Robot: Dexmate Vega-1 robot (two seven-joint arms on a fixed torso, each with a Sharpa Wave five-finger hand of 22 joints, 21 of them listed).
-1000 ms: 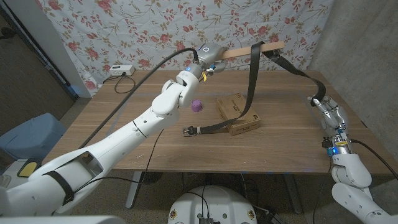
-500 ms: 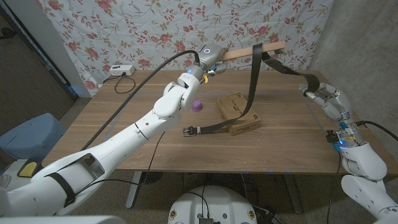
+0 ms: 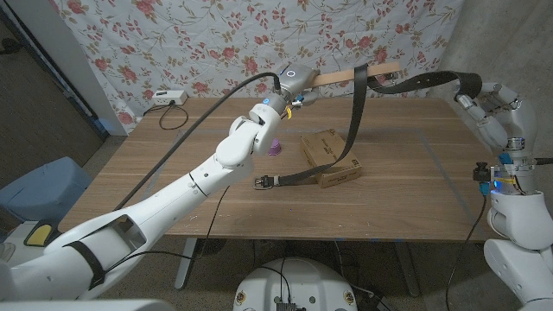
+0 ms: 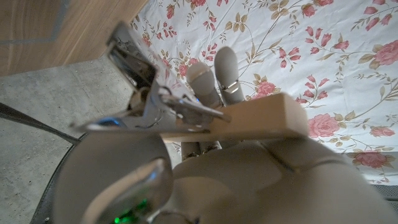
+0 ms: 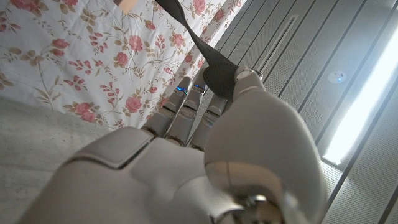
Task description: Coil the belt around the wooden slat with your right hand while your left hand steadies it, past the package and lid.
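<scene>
Nearest, lower-centre of the head view: the buckle end of the belt [image 3: 298, 178] lies on the wooden table [image 3: 173, 199], just left of the package [image 3: 331, 156], w/ the strap running across the box's near edge. From there the strap climbs steeply up to the wooden slat [image 3: 363, 74]. The small purple lid [image 3: 275, 147] sits left of the package, apart from it. So package and lid are under/beside the hanging strap, not in its way as far as I can tell.

Mid-right edge of the frame: right hand [image 3: 494, 104] is raised high, fingers closed on the free end of the belt; the right wrist view shows the strap pinched at the fingertips [image 5: 214, 84] and running off toward the slat. The strap spans nearly level from that hand to the slat.

Farthest, upper centre: left hand [image 3: 296, 84] grips the slat's left end, holding it in the air roughly horizontal; left wrist view shows fingers [image 4: 227, 74] wrapped over the wood.

Progress, my read: belt is over the slat at one spot near its right end; whether a full turn is done there I can't tell. Most of the length is unwound, so coiling is at an early stage, many wraps left.
</scene>
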